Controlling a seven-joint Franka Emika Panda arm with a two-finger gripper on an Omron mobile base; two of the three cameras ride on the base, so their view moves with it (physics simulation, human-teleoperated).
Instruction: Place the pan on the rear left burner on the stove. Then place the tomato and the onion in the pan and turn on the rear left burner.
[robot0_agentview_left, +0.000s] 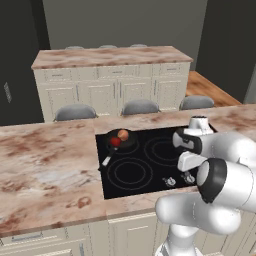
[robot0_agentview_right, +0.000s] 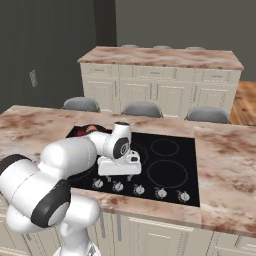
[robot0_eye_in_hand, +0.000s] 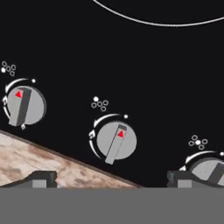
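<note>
1. Upper left of the stove (robot0_agentview_left: 150, 165) in the left base view: the pan (robot0_agentview_left: 121, 140) sits on the rear left burner. The tomato (robot0_agentview_left: 115, 142) and the onion (robot0_agentview_left: 123, 134) lie inside it, touching or nearly so. Judgement: placement looks done; only the burner switch-on is left.

2. Hand view, left to right: left knob (robot0_eye_in_hand: 26, 106), middle knob (robot0_eye_in_hand: 116, 141), right knob (robot0_eye_in_hand: 211, 169) partly cut off at the lower right edge. All three sit close to the desk (robot0_eye_in_hand: 39, 164) edge.

3. The end effector (robot0_eye_in_hand: 111, 178) hangs over the knob row with its fingers spread wide, holding nothing.

4. Risk: wrong knob. The small dot marks above each knob differ, and are too small to say which burner each serves. A mistaken choice would heat an empty ring.

5. Risk: the fingers straddle the middle knob loosely; closing off-centre could slip off its ridge and turn nothing.

6. Risk: a low approach could strike the desk edge just beside the knobs.
</note>
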